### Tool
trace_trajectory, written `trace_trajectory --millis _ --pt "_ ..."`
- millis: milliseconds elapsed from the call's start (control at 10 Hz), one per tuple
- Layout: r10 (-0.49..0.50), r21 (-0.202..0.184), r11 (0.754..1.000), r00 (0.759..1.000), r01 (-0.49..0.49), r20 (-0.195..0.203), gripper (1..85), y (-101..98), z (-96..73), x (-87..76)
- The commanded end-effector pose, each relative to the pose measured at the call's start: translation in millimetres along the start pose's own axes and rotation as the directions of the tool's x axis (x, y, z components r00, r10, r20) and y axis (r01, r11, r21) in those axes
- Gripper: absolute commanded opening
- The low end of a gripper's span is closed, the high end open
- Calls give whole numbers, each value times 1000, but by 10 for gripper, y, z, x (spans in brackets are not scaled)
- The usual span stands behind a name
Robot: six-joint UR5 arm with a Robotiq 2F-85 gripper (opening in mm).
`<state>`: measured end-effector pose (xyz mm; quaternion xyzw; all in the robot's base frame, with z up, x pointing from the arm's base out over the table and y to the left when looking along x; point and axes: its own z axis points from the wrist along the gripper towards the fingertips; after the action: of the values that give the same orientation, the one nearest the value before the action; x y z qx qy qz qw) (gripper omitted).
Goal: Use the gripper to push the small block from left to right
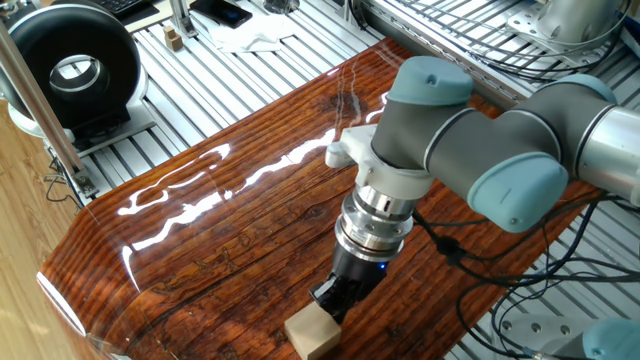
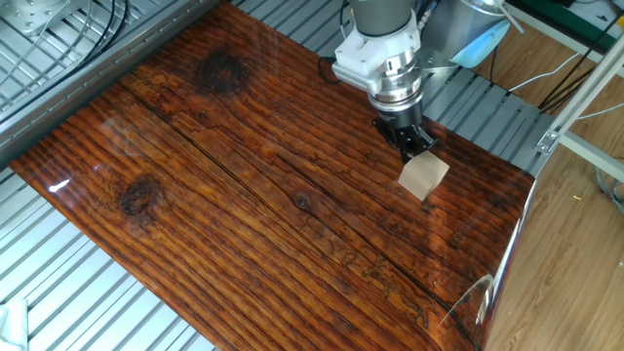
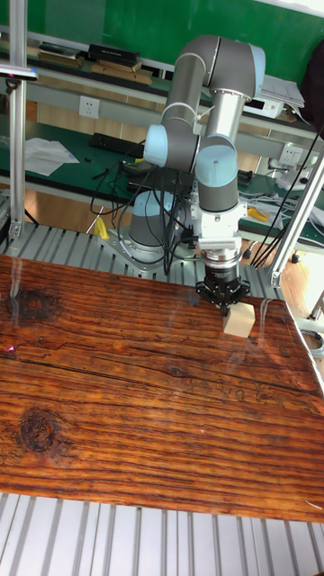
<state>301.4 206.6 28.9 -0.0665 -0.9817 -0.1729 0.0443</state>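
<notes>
Currently we see one grey robot arm reaching down to a glossy, dark red-brown wooden worktop (image 2: 244, 185). Its black tool (image 2: 416, 146) points down at a slant with its tip low over the boards. We judge the two fingers to be drawn together with nothing pinched between them, though the gap is hard to make out from any view.

One small block (image 2: 424, 176) of pale, unpainted wood sits directly against the tool's tip, on the side facing away from the arm's base. In the tall fixed view the small block (image 3: 239, 319) lies just below and to the right of the tool (image 3: 223, 298), close to the worktop's right edge. In one fixed view the small block (image 1: 311, 333) sits at the tool's (image 1: 338, 295) foot, near the bottom of the picture.

We judge the block to be light, rigid and hard-edged, so it should slide easily on the shiny varnish. It needs no grip; the flat face next to the tool is the place to press, near its middle and low down. An off-centre push would likely turn it.

We count one arm, one tool, one block and one worktop. Nothing else rests on the boards around the tool.
</notes>
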Motion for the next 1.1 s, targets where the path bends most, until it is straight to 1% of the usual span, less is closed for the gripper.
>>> trace_trajectory --millis 0,100,300,400,500,600,1000 --pt "6 -37 999 1000 -6 6 10 118 19 -33" --pt "6 -39 999 1000 -6 7 10 135 19 -31" --pt "4 -58 998 1000 -3 10 10 196 16 -36" --pt "3 -61 998 1000 -3 10 10 215 15 -31" --pt "5 -67 998 1000 -4 10 10 253 14 -26" --pt "9 -81 997 1000 -8 12 10 325 16 -25" --pt "20 -90 996 999 -18 24 10 446 83 -68"
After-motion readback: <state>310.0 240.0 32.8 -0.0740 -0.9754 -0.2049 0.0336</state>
